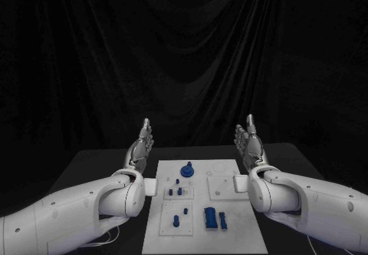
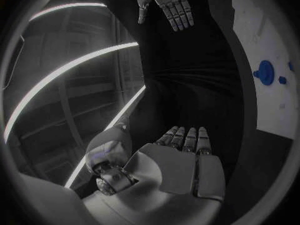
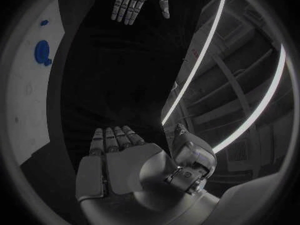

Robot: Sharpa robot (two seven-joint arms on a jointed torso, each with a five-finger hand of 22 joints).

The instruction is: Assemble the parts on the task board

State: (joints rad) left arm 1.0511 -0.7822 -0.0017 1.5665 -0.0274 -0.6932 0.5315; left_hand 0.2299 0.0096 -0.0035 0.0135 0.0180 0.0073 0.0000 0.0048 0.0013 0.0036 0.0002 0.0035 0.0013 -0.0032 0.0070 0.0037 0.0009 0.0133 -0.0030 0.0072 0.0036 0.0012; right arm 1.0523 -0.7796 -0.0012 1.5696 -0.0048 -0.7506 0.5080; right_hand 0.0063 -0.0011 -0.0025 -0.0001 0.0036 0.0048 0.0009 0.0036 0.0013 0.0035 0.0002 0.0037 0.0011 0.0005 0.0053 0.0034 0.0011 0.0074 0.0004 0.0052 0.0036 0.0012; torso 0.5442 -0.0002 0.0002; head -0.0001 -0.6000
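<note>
The white task board (image 1: 230, 234) lies in the middle of the black table. On it a round blue part (image 1: 186, 171) stands near the far end, small blue pegs (image 1: 175, 190) sit in the middle, and a pair of taller blue blocks (image 1: 212, 218) stand near the front beside a blue peg (image 1: 175, 220). My left hand (image 1: 140, 149) is raised at the board's left side, fingers straight and apart, holding nothing. My right hand (image 1: 249, 143) is raised at the board's right side, likewise flat and empty. The round blue part (image 2: 265, 72) and the board (image 3: 28, 105) also show in the wrist views.
The black table (image 1: 92, 164) extends to either side of the board, with a dark curtain behind. Each wrist view shows the other hand (image 2: 167, 5) (image 3: 132, 0) held up across from its own palm (image 2: 181, 170) (image 3: 115, 170).
</note>
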